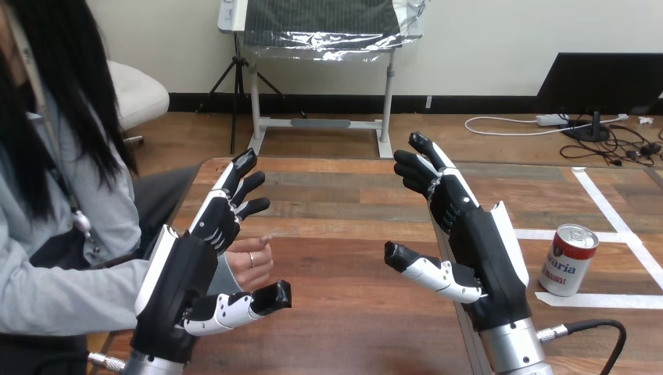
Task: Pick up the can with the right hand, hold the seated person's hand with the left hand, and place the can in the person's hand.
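Opening stage of the handover, as I read it from the head view. My right hand (481, 242) stands above the worktop (344, 234) with fingers spread and only loosely bent, thumb out toward the middle; it holds nothing. The can (568, 260) stands upright on the worktop on the back side of this hand, near it but clearly apart, beside a strip of white tape (602, 300). My left hand (188, 273) is likewise wide, fingers reaching forward and thumb extended below. The person's hand (252, 266) lies just on its palm side, between the fingers and the thumb. I cannot tell whether the two touch, and nothing is curled round it. Judgement: neither the pick nor the hold is made yet, and the step in hand is the approach to the can. The next move calls for turning the right palm outward toward the can, since it now faces away from it. The open hand must then come level with the can's wall, and thumb and fingers close on opposite sides. The smooth, round wall may slip under a light grip.
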